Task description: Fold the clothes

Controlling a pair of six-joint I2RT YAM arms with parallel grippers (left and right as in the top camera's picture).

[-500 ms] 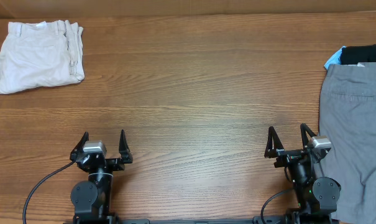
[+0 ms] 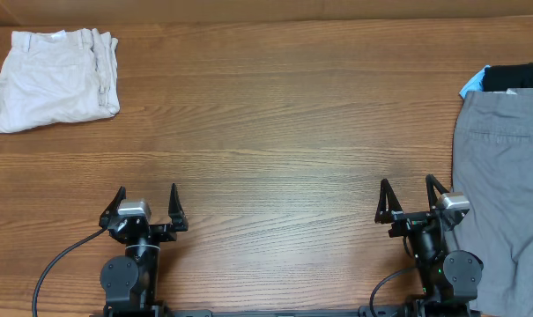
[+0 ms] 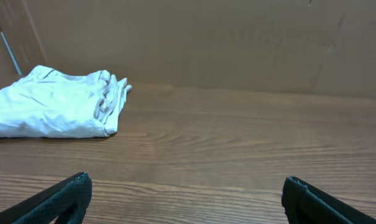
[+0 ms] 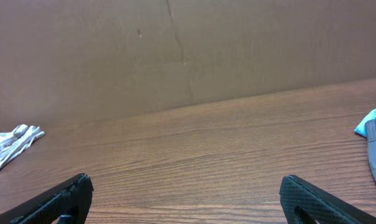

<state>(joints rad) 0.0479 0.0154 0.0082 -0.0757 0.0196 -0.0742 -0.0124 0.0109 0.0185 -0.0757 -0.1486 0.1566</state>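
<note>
No shift since before: left pincer [image 2: 147,188] and right pincer [image 2: 407,180] spread, grey shorts [image 2: 499,158] rightmost, cream shorts [image 2: 50,79] far left

Cream-white folded shorts [image 2: 55,77] lie on the wooden table [image 2: 275,132], black cloth [image 2: 515,77] well apart.

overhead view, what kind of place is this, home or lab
Likely a robot lab bench: left gripper and right gripper at a wood-grain table, brown board behind it, grey shorts and folded cream shorts laid out.
</note>
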